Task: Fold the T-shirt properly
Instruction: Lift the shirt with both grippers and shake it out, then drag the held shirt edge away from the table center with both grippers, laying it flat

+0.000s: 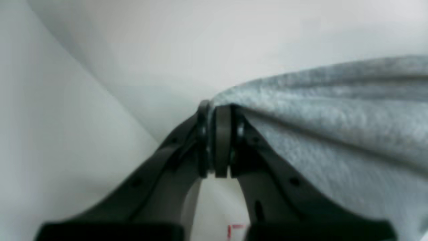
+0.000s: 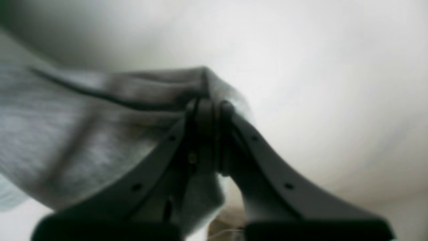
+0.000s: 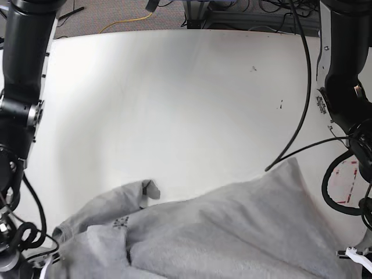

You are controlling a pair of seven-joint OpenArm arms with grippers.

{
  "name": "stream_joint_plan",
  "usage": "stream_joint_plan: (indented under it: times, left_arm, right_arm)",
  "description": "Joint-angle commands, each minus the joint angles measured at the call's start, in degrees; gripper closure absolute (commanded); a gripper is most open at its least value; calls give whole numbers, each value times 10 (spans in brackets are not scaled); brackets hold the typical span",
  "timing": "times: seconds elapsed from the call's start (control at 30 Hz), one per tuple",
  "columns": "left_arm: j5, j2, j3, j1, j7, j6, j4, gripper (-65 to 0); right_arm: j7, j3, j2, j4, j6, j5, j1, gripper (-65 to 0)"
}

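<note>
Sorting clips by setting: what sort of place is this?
Likely a robotics lab: a bare white table, two black robot arms, loose cables on the floor behind, and a grey T-shirt.

No legible text (T-shirt (image 3: 232,232) print blurred).

The right gripper (image 2: 209,110) has its jaws closed on a bunched fold of the grey T-shirt (image 2: 67,140), which drapes leftward above the pale, blurred table (image 2: 334,83).

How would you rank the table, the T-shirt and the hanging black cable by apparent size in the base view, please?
1. table: largest.
2. T-shirt: smaller, though cut off by the frame edge.
3. black cable: thinnest by far.
</note>
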Motion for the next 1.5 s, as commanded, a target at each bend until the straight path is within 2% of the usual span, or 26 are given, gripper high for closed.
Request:
stream_joint_plan:
  times: [0.0, 0.27, 0.33, 0.57, 0.73, 0.87, 1.1, 1.17, 1.3, 1.47]
  left_arm:
    - [-3, -3, -1, 15, -19, 2, 22, 0]
    - [-3, 30, -24, 124, -19, 2, 61, 0]
    - [-3, 37, -24, 146, -19, 2, 61, 0]
    - [-3, 39, -26, 242, -20, 2, 71, 0]
    - [-3, 59, -53, 315, -20, 2, 73, 0]
    - [-3, 62, -66, 369, -20, 2, 73, 0]
    - [-4, 63, -76, 471, -21, 2, 74, 0]
    - [-4, 74, -91, 504, -21, 2, 74, 0]
    - [-3, 86, -123, 555, -21, 1, 73, 0]
    - [-4, 88, -147, 621, -21, 1, 73, 0]
  right_arm:
    - [17, 33, -9, 28, -5, -2, -16, 0]
    - [17, 95, -16, 98, -5, -2, -159, 0]
    - [17, 109, -27, 112, -5, -2, -188, 0]
    - [17, 157, -36, 165, -5, -2, -299, 0]
    - [17, 192, -61, 195, -5, -2, -379, 0]
    - [8, 209, -64, 207, -5, 2, -431, 0]
    - [-9, 266, -106, 212, -1, 2, -514, 0]
    - [-9, 270, -110, 212, -1, 3, -546, 0]
    - [-9, 289, -141, 212, -1, 3, -597, 0]
    - [-9, 323, -173, 212, -1, 3, -650, 0]
